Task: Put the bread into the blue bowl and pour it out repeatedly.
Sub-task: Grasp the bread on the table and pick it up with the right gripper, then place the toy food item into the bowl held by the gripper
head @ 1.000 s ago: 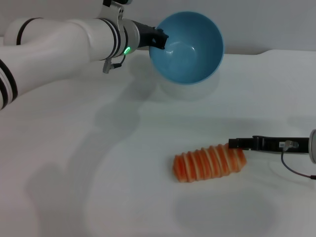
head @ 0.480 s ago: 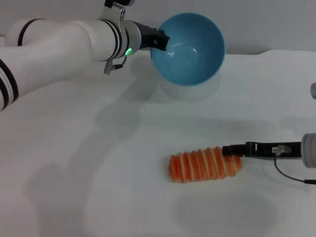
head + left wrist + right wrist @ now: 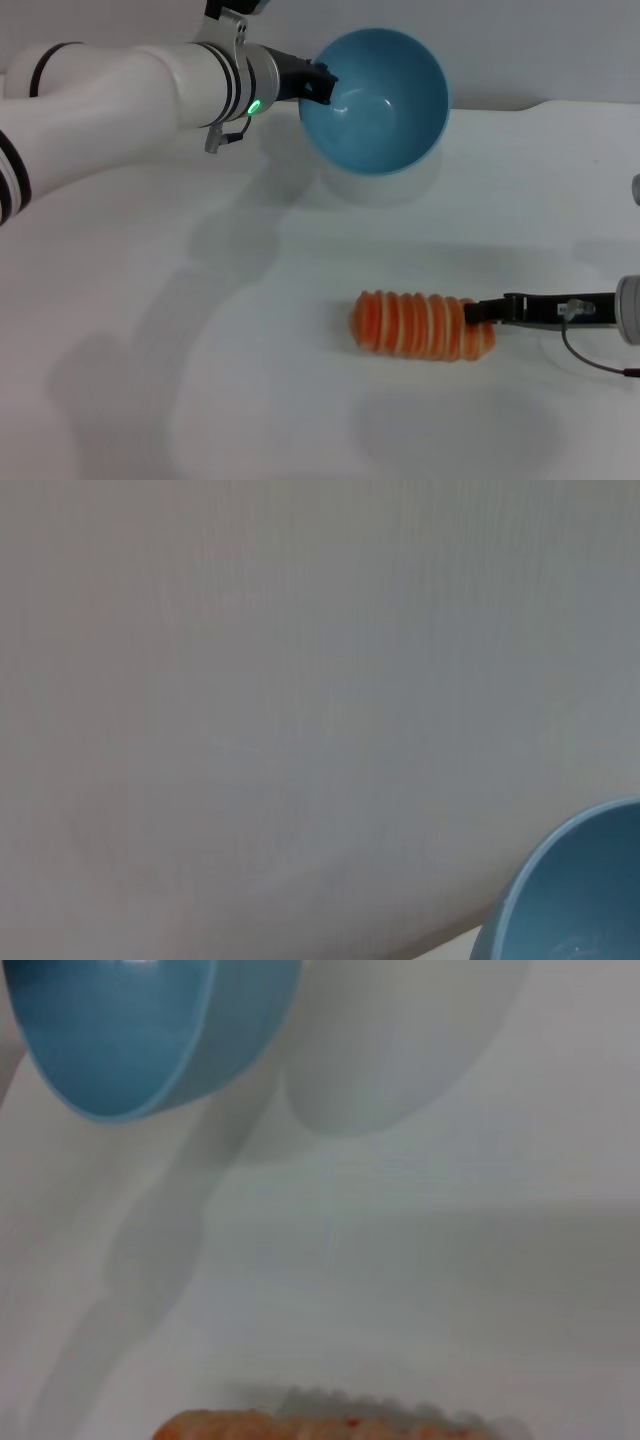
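The blue bowl (image 3: 375,100) is held tilted above the table's far side, its empty inside facing me. My left gripper (image 3: 318,82) is shut on its left rim. The bowl also shows in the left wrist view (image 3: 575,895) and the right wrist view (image 3: 120,1030). The bread (image 3: 420,325) lies lengthwise near the front of the table (image 3: 200,330), orange-striped ridged side up. My right gripper (image 3: 478,312) reaches in from the right and is closing on the bread's right end. The bread's edge shows in the right wrist view (image 3: 300,1426).
The bowl's shadow (image 3: 375,185) falls on the white table just under it. A grey wall (image 3: 250,680) stands behind the table. A cable (image 3: 590,355) hangs from my right wrist.
The bread has swung from tilted to level and shifted slightly right with my right gripper on its end. The bowl and my left arm have hardly moved.
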{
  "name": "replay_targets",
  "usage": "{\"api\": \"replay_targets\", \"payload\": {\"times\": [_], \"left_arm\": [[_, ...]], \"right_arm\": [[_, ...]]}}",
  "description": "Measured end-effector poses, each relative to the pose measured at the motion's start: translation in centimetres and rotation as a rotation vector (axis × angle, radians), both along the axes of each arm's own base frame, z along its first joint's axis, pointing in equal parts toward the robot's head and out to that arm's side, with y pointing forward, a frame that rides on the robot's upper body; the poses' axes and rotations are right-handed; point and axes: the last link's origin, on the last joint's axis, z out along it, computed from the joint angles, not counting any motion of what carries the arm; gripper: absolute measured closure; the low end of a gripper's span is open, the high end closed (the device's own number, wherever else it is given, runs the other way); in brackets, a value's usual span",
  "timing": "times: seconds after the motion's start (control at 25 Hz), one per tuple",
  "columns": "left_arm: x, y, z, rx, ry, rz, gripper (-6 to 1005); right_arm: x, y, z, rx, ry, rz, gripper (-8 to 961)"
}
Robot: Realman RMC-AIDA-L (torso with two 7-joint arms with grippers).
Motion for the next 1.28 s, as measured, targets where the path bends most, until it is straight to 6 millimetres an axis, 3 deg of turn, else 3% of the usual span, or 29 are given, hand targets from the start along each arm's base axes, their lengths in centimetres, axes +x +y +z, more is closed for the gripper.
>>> {"api": "replay_targets", "payload": {"times": [0.4,0.76,0.8,1.0,1.12,1.28], "left_arm": [[-0.2,-0.1,-0.1,-0.009,0.004,0.009,999],[-0.5,0.1,0.0,-0.104,0.122,0.014,1000],[-0.6,-0.1,0.0,-0.145,0.144,0.028,1000],[-0.3,-1.3,-1.1,-0.261,0.208,0.029,1001],[0.3,-2.2,-2.2,-0.334,0.253,0.02,1000],[0.5,-2.9,-3.0,-0.381,0.296,0.01,1000]], "right_arm": [[-1.4,0.9,2.3,0.018,0.016,0.116,786],[-4.0,2.3,7.6,0.054,-0.006,0.315,840],[-4.5,2.6,9.0,0.079,-0.017,0.354,850],[-5.5,3.0,11.4,0.133,-0.042,0.415,865],[-6.3,3.1,11.8,0.139,-0.054,0.45,870],[-6.8,3.3,10.9,0.111,-0.07,0.476,875]]}}
